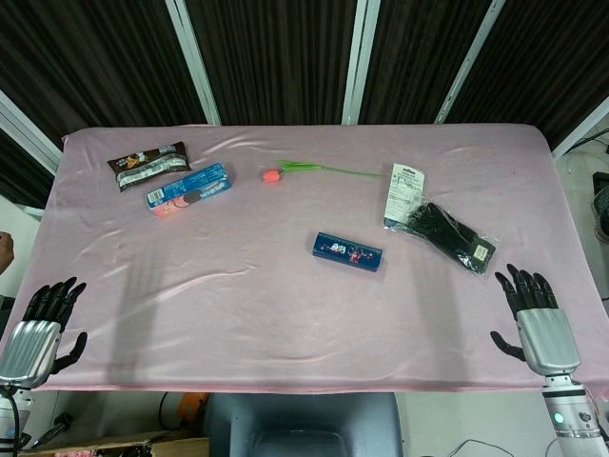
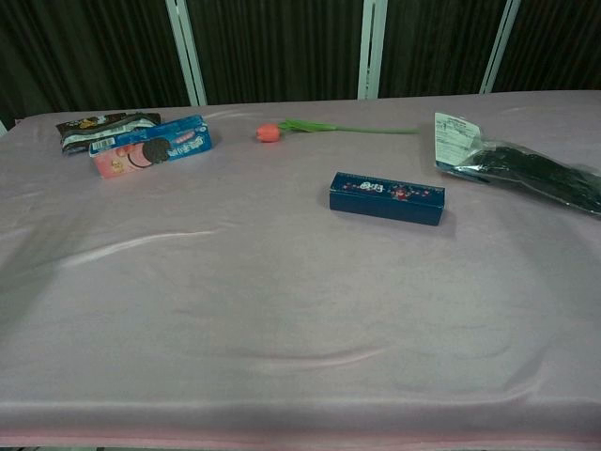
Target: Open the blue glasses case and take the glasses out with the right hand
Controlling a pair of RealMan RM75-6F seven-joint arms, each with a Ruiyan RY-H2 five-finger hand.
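The blue glasses case [image 1: 347, 251] lies closed on the pink tablecloth, right of centre; the chest view shows the case [image 2: 387, 197] with a small flower print on its lid. No glasses are visible. My right hand [image 1: 538, 314] hovers at the table's near right corner, fingers spread, holding nothing, well away from the case. My left hand [image 1: 40, 324] sits at the near left corner, also spread and empty. Neither hand appears in the chest view.
A blue cookie box [image 1: 188, 188] and a dark snack packet [image 1: 147, 164] lie at the far left. An artificial tulip [image 1: 314, 169] lies at the back centre. A black item in a clear bag with a white label [image 1: 440, 225] lies right of the case.
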